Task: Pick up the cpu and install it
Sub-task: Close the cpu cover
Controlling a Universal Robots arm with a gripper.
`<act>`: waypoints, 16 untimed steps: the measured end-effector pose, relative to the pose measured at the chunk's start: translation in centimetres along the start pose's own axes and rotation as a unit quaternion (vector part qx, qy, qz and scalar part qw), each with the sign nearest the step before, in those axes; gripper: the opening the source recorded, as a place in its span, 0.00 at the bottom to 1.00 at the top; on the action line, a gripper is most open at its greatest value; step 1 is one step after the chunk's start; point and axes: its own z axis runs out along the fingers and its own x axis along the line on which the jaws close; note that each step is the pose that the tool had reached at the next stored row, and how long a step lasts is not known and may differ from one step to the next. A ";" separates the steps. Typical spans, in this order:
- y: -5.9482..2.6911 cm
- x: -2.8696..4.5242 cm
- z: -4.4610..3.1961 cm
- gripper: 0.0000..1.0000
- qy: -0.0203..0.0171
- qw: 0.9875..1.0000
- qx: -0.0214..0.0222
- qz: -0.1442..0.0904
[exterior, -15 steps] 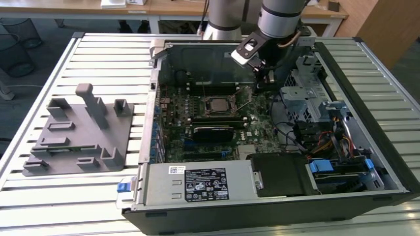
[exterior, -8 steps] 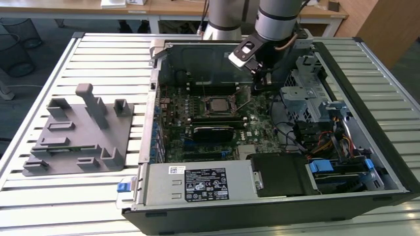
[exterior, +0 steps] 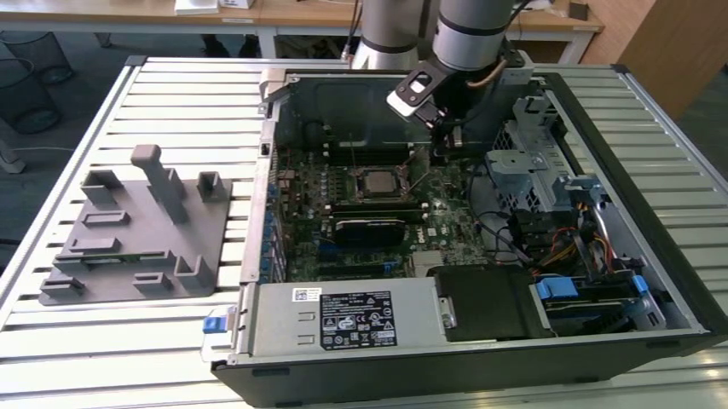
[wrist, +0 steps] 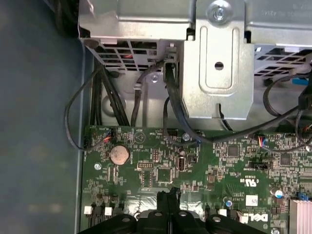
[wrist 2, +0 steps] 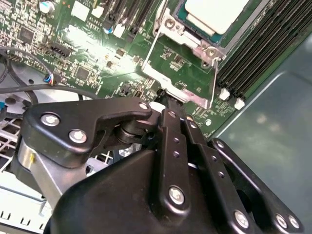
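The cpu (exterior: 373, 181), a flat square chip with a silvery top, lies in the socket in the middle of the green motherboard (exterior: 449, 213) inside the open computer case. In the second wrist view the cpu (wrist 2: 214, 12) sits inside a metal socket frame (wrist 2: 187, 36) with thin wire levers beside it. My gripper (exterior: 447, 146) hangs inside the case, to the exterior view's right of the socket and behind it. Its black fingers are pressed together, and its tip (wrist 2: 168, 100) sits low over a metal tab at the frame's edge. Nothing is pinched between them.
A grey plastic holder tray (exterior: 136, 230) stands on the slatted table at the exterior view's left. Inside the case are a power supply (exterior: 341, 319), a metal drive cage (exterior: 534, 162), loose cables (wrist: 97, 102) and memory sticks (wrist 2: 253, 58) beside the socket.
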 end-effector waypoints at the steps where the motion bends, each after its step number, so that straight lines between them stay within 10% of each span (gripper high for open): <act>1: -0.07 0.00 0.00 0.11 0.000 1.000 0.000 0.000; 16: -1.47 0.04 -0.02 0.11 0.000 1.000 0.000 0.000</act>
